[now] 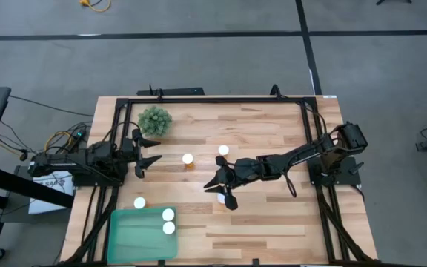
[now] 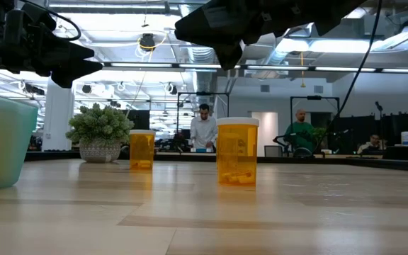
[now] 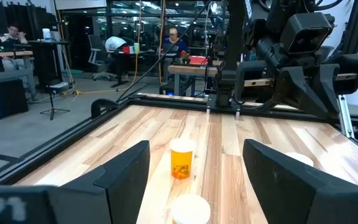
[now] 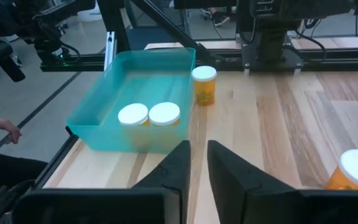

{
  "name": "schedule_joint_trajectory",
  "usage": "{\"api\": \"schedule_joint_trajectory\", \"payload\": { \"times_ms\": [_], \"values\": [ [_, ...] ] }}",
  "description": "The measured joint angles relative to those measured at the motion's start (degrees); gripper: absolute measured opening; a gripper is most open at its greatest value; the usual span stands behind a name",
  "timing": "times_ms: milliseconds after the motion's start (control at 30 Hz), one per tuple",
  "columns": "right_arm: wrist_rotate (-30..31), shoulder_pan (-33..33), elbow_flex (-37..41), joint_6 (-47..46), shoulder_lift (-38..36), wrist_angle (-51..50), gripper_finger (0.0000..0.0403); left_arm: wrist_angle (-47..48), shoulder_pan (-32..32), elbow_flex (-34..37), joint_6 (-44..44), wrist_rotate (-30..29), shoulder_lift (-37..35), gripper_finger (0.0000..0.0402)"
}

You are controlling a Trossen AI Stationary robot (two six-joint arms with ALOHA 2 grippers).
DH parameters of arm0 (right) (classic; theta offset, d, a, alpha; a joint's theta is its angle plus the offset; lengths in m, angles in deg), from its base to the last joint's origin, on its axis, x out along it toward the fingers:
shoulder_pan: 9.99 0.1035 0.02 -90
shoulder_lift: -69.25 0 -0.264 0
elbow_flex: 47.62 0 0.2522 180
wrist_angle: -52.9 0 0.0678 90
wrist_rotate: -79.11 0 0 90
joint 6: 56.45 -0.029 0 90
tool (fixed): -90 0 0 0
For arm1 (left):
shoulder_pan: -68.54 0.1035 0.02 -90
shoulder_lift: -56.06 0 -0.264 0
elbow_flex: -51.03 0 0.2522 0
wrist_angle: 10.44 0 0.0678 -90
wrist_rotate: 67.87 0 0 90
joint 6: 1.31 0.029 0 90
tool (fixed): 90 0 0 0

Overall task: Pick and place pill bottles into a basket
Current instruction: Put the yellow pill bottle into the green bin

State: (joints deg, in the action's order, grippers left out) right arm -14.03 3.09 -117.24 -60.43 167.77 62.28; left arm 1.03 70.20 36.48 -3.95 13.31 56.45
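Note:
Six amber pill bottles with white caps. Two stand in the teal basket (image 1: 117, 222), showing in the right wrist view (image 4: 149, 114). One (image 1: 139, 202) stands just outside the basket's far wall. Two (image 1: 187, 159) (image 1: 223, 150) stand mid-table. One (image 2: 237, 152) stands under my right gripper (image 1: 221, 191), which hangs well above it (image 2: 229, 53) with its fingers almost together (image 4: 197, 146) and empty. My left gripper (image 1: 153, 150) is open and empty at the table's left, pointing at the mid-table bottles (image 3: 181, 158).
A small bushy green plant (image 1: 155, 120) in a pot stands at the far left of the table. A dark frame runs round the table's edges (image 1: 213, 100). Bare wood lies on the right and near right (image 1: 273, 222). People sit and stand in the room beyond (image 2: 204, 127).

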Motion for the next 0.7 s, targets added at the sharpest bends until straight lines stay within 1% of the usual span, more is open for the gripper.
{"api": "schedule_joint_trajectory", "payload": {
  "times_ms": [67, 167, 333, 500, 600, 700],
  "values": [
    [0.0, 0.0, 0.0, 0.0, 0.0, 0.0, 0.0069, 0.0, 0.0, 0.0, 0.2, 0.0, 0.0, 0.0249],
    [-1.0, 0.0, 0.0, 0.0, 0.0, -0.2, 0.0109, 0.0, 0.0, 0.0, -0.1, 0.0, 0.0, 0.0249],
    [-1.5, 0.0, 0.0, -0.7, 0.0, -0.7, 0.0203, 0.0, 0.0, 0.0, 0.2, 0.0, 0.0, 0.0249],
    [-1.5, 0.0, 0.0, -1.0, 0.0, -3.8, 0.0296, 0.0, 0.0, 0.0, 0.1, 0.0, 0.0, 0.0249],
    [-1.5, 0.0, 0.0, -0.7, 0.0, -6.2, 0.0339, 0.0, 0.0, 0.0, 0.0, 0.0, 0.0, 0.0249],
    [-1.6, 0.0, 0.0, -0.6, 0.0, -9.4, 0.0373, 0.0, 0.0, 0.0, -0.1, 0.0, 0.0, 0.0249]
  ]
}}
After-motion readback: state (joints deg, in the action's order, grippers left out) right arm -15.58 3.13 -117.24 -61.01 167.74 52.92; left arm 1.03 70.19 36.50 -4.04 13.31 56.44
